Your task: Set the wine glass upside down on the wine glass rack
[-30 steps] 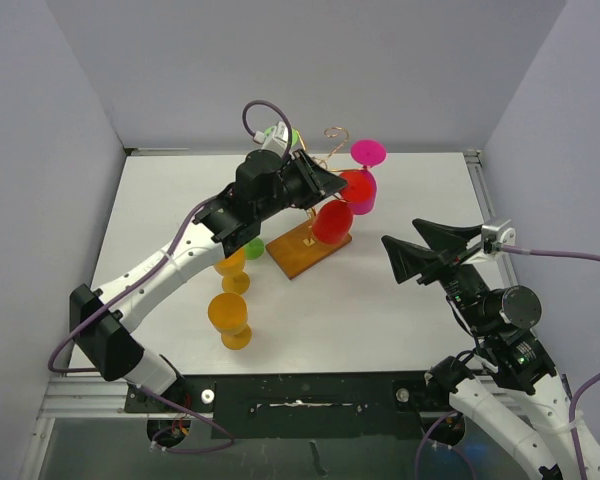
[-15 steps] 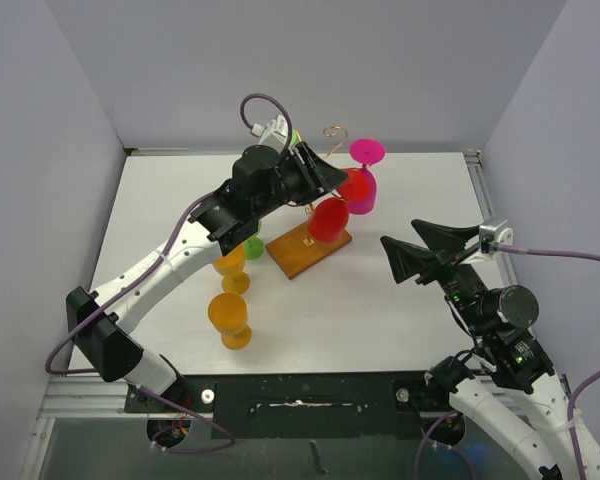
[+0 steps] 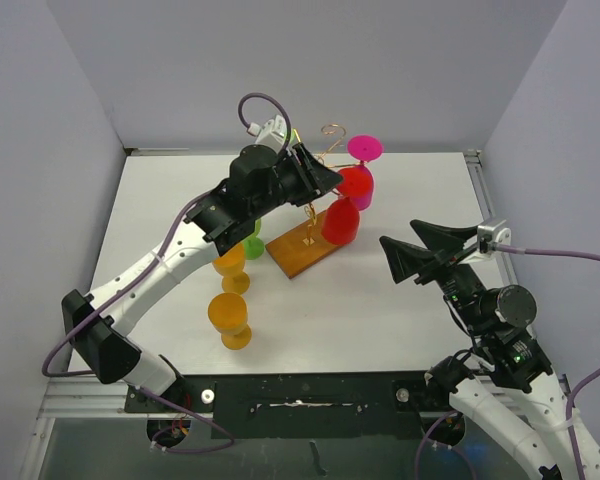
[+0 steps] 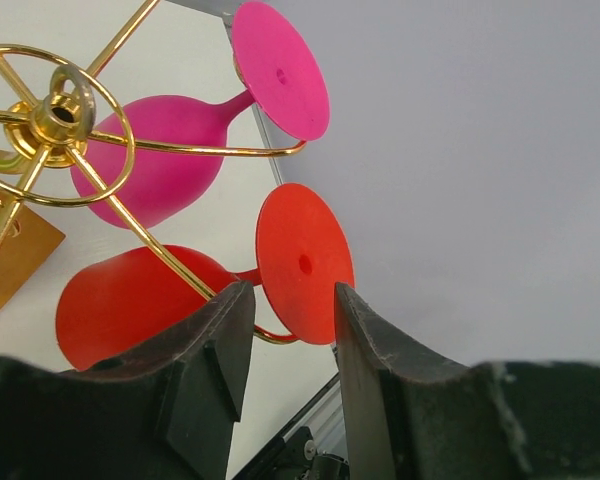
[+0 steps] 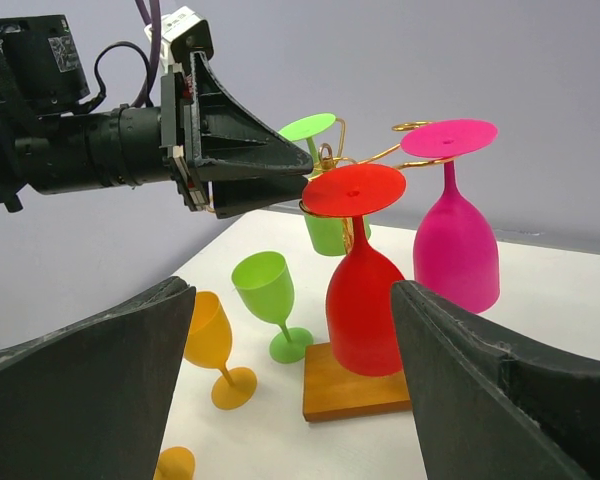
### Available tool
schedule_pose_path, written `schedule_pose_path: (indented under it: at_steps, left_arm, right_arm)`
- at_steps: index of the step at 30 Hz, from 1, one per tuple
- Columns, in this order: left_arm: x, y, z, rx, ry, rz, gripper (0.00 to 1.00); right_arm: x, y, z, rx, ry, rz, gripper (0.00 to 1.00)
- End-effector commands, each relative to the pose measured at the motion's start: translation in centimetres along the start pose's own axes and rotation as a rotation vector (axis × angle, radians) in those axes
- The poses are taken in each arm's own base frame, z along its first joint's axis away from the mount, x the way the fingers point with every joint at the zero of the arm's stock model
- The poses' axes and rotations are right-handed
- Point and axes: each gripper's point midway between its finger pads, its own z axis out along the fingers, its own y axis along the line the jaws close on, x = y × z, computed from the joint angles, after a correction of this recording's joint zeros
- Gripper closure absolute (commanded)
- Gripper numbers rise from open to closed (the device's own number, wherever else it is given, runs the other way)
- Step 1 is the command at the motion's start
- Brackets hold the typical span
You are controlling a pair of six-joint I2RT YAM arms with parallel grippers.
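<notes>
Back wall (image 3: 380,80) near wine glass rack (image 3: 298,256)

Overhead rear view; left wrist close above rack (image 3: 298,252), right wrist side-on, farther.

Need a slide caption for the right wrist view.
Left gripper beside the red wine glass hanging upside down on the wine glass rack, magenta glass alongside.

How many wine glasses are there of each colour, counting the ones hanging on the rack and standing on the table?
Green: 2, the hanging green glass and the standing green glass
Orange: 2, the near orange glass and the far orange glass
Red: 1, the red glass
Pink: 1, the pink glass
Total: 6
</notes>
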Motion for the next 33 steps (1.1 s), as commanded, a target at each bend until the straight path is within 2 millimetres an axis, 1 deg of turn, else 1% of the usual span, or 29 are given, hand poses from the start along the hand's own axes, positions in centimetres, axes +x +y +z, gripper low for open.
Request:
schedule_pose_path:
  at_steps: [1, 4, 8, 13, 16, 18, 25, 29, 33]
  left_arm:
    - [-1.0, 1.5, -1.2, -0.054, -0.029, 0.025, 0.66]
    - [-0.6, 1.6, -1.2, -0.050, -0.014, 0.006, 0.69]
    - [-0.3, 1.6, -1.1, -0.046, -0.004, -0.003, 0.71]
    - [-0.5, 0.8, -1.5, -0.018, -0.007, -0.007, 0.71]
    - [-0.4, -0.2, -2.2, 0.033, 0.000, -0.016, 0.71]
    - [-0.1, -0.6, -2.6, 0.064, 0.010, -0.029, 0.71]
    - [1.6, -0.6, -3.7, 0.117, 0.049, -0.061, 0.71]
    - [1.6, -1.6, -4.3, 0.171, 0.056, -0.045, 0.71]
    - [1.6, -2.8, -5.7, 0.226, 0.071, -0.014, 0.69]
  right_arm:
    - [-1.2, 0.0, 0.6, 0.008, -0.056, 0.009, 0.19]
    - [-1.3, -0.1, 0.6, 0.013, -0.059, 0.009, 0.19]
    - [-1.2, -0.2, 0.6, 0.015, -0.060, 0.009, 0.19]
    - [-1.2, -0.2, 0.5, 0.017, -0.060, 0.012, 0.19]
    - [-1.2, -0.3, 0.5, 0.020, -0.059, 0.012, 0.19]
    - [-1.2, -0.3, 0.5, 0.022, -0.060, 0.013, 0.19]
    - [-1.2, -0.3, 0.6, 0.022, -0.061, 0.017, 0.19]
    - [-1.2, -0.1, 0.8, 0.016, -0.057, 0.021, 0.19]
    - [-1.1, 0.1, 1.1, 0.009, -0.039, 0.029, 0.19]
